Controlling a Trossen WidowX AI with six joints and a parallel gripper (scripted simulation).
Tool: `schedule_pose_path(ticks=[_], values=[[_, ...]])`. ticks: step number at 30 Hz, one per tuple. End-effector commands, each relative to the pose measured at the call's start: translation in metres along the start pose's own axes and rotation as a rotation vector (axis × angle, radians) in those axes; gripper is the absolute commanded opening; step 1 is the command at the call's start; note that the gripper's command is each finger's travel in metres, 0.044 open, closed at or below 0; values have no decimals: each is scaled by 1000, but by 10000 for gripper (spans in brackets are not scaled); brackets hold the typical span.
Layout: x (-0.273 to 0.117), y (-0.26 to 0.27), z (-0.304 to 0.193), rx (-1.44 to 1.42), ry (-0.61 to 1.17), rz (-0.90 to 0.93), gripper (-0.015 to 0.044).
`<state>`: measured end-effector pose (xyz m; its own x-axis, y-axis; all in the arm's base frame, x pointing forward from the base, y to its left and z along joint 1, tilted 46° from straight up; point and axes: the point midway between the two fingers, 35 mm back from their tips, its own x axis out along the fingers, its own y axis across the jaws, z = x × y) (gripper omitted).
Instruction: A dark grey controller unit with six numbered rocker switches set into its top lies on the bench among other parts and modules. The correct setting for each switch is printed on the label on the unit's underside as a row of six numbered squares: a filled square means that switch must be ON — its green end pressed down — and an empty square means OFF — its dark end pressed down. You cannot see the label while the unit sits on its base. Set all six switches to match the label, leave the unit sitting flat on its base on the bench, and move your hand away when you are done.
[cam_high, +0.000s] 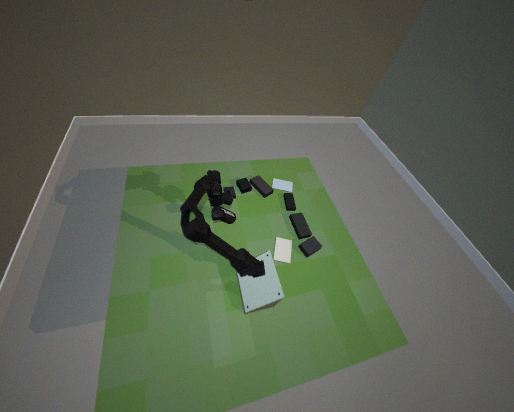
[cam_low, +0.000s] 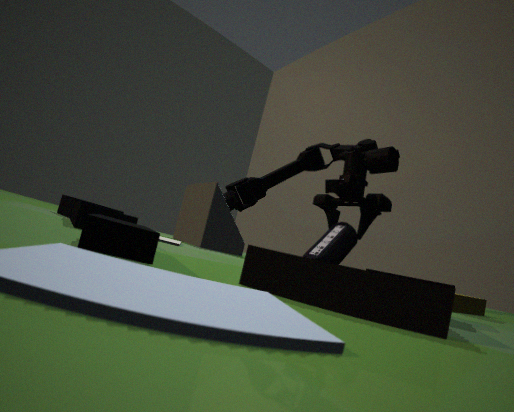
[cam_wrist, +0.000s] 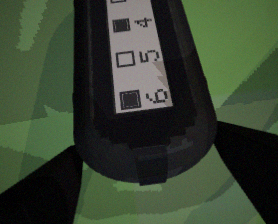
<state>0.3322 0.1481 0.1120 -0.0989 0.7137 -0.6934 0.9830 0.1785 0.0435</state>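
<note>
The dark controller unit (cam_low: 345, 242) (cam_wrist: 145, 132) is tilted steeply, with its label side facing obliquely up. The white label (cam_low: 330, 241) (cam_wrist: 137, 75) shows filled squares at 6 and 4 and an empty square at 5. Part of an outlined square shows above 4; the rest is cut off in the wrist view. My gripper (cam_low: 348, 231) (cam_wrist: 146, 141) is shut on the unit, one finger on each side of its rounded upper end. The rocker switches face away and are hidden. The unit's lower end is hidden behind a dark block in the exterior view.
Dark blocks (cam_high: 243, 185) (cam_high: 261, 186) (cam_high: 300, 225) and several others form an arc beside the unit. A pale blue plate (cam_high: 282, 185) (cam_low: 150, 295) and a cream plate (cam_high: 283, 250) lie flat. A pale box (cam_high: 265, 295) stands by the arm's base. A yellowish block (cam_low: 470, 304) shows at far right.
</note>
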Motion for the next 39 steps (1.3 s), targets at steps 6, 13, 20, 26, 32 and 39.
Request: schedule_pose_path(ticks=[6, 13, 20, 26, 32, 39], values=[[7, -2, -2, 9, -9, -8, 338], [11, -2, -6, 9, -9, -8, 338], [15, -2, -10, 9, -8, -8, 338], [19, -2, -13, 9, -8, -8, 338], [22, -2, -16, 9, -8, -8, 338], [27, -2, -20, 9, -8, -8, 338]])
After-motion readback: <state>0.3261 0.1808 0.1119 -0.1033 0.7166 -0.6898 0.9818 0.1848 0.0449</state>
